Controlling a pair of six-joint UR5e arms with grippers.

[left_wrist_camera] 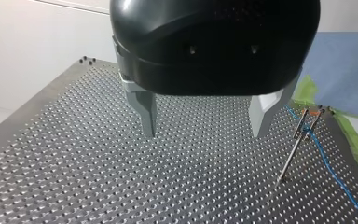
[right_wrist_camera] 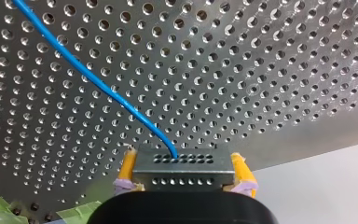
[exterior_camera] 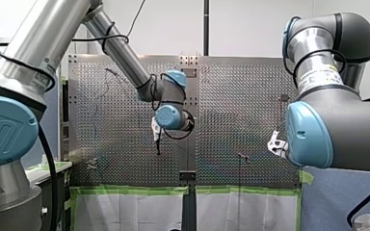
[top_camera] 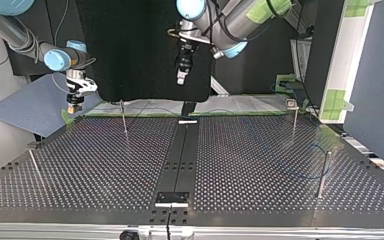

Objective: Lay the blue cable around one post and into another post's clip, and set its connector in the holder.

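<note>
Right wrist view gives the close detail: the blue cable (right_wrist_camera: pixel 98 84) ends in a perforated metal connector (right_wrist_camera: pixel 182 170). My right tool (right_wrist_camera: pixel 182 162) pinches the connector by its two sides between yellow pads (right_wrist_camera: pixel 127 168), clear of the perforated desk (right_wrist_camera: pixel 284 70). From the connector the cable runs off across the desk, ahead of the tool.

Left wrist view shows another stretch of the cable, lying on the desk and crossing a thin post (left_wrist_camera: pixel 291 156) near its top. Whether it sits in a clip there I cannot tell. My left tool (left_wrist_camera: pixel 204 132) hangs above bare desk, its metal fingers (left_wrist_camera: pixel 145 109) spread wide with nothing between them.

Top view alone places both tools. My right tool hovers over the far left corner and my left tool is high near the middle. Slim upright posts (top_camera: pixel 323 172) stand well apart, and the cable is only a faint blue curve beside the right one.
</note>
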